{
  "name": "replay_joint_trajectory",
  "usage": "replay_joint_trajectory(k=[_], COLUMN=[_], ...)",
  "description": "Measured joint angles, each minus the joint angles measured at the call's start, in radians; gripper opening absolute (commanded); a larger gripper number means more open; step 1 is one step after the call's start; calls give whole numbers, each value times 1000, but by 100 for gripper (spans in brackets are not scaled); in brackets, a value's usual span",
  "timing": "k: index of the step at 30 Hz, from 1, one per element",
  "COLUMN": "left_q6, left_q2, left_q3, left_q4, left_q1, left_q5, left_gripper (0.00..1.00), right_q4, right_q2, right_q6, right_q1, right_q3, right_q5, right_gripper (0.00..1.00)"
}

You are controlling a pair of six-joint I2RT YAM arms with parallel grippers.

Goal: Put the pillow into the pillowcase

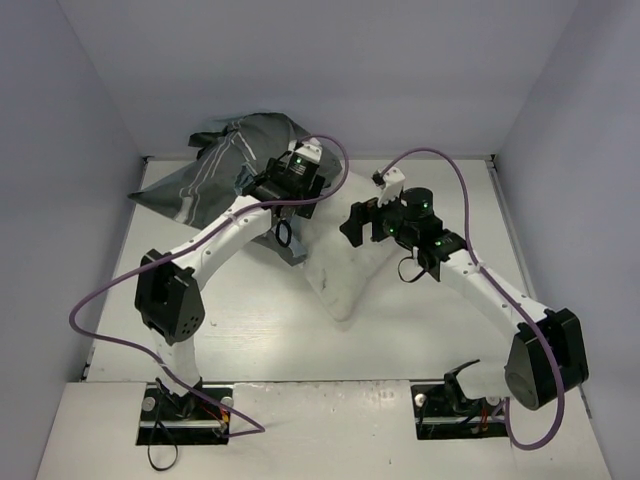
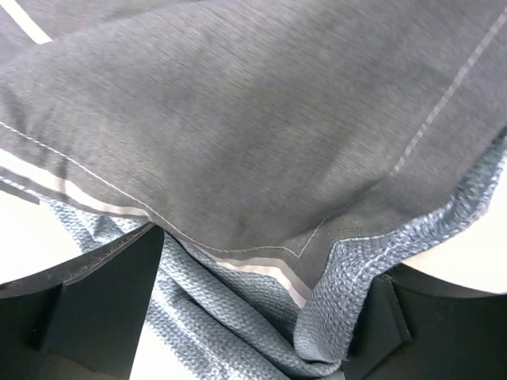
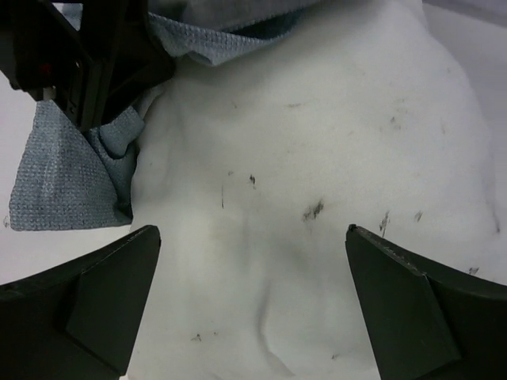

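The pillowcase (image 1: pixel 228 162), dark charcoal with white stripes, lies bunched at the back left and fills the left wrist view (image 2: pixel 261 127). Its pale blue-grey hem (image 2: pixel 238 317) sags between the wide-apart fingers of my left gripper (image 2: pixel 253 317), draped against the right finger (image 2: pixel 412 324). The left gripper (image 1: pixel 285 232) stands open at the pillowcase's mouth. The white speckled pillow (image 3: pixel 317 158) lies in the table's middle (image 1: pixel 335 280), one end at the blue-grey hem (image 3: pixel 63 174). My right gripper (image 3: pixel 253 309) hovers open just over the pillow (image 1: pixel 356 222), nothing between its fingers.
Grey walls close the table (image 1: pixel 250 340) on the left, back and right. The left arm's finger (image 3: pixel 87 63) shows in the right wrist view, close to the right gripper. Purple cables loop from both arms.
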State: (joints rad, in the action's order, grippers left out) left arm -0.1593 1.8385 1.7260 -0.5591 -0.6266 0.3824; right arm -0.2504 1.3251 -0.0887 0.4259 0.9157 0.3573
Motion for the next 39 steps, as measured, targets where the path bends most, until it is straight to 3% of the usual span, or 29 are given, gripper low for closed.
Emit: replay_joint_trajectory(k=[2, 3, 4, 5, 6, 9, 15, 16, 17, 18, 19, 24, 32, 39], left_q6=[3, 3, 3, 5, 5, 4, 3, 3, 5, 7, 8, -3, -225, -577], left_q2=[5, 9, 26, 32, 38, 48, 45, 45, 43, 41, 38, 13, 1, -143], left_q3=[5, 7, 8, 8, 10, 19, 24, 24, 24, 24, 24, 81, 528, 261], left_q4=[0, 2, 3, 4, 3, 4, 2, 2, 0, -2, -5, -72, -145, 224], left_q1=[8, 15, 33, 45, 57, 104, 170, 175, 180, 184, 186, 191, 189, 201], left_q5=[4, 3, 3, -8, -20, -68, -168, -190, -219, -254, -286, -517, -930, -1185], left_gripper=[75, 56, 56, 48, 29, 0, 0, 0, 0, 0, 0, 0, 0, 0], right_q4=[0, -2, -3, 5, 6, -7, -60, -67, -76, -85, -92, -57, -86, -271], right_q2=[11, 45, 47, 64, 89, 204, 496, 547, 595, 644, 682, 734, 540, 395], right_q6=[16, 51, 53, 75, 97, 158, 214, 215, 214, 212, 211, 133, 7, -66], right_q1=[0, 8, 8, 15, 24, 64, 111, 112, 111, 111, 107, 90, 103, 132], right_q3=[26, 74, 76, 89, 115, 212, 379, 405, 435, 472, 505, 653, 712, 515], right_q5=[2, 3, 3, -6, -15, -33, -27, -22, -6, 18, 38, 147, 175, 105], right_gripper=[100, 100, 100, 100, 100, 100, 99, 92, 77, 24, 0, 0, 0, 0])
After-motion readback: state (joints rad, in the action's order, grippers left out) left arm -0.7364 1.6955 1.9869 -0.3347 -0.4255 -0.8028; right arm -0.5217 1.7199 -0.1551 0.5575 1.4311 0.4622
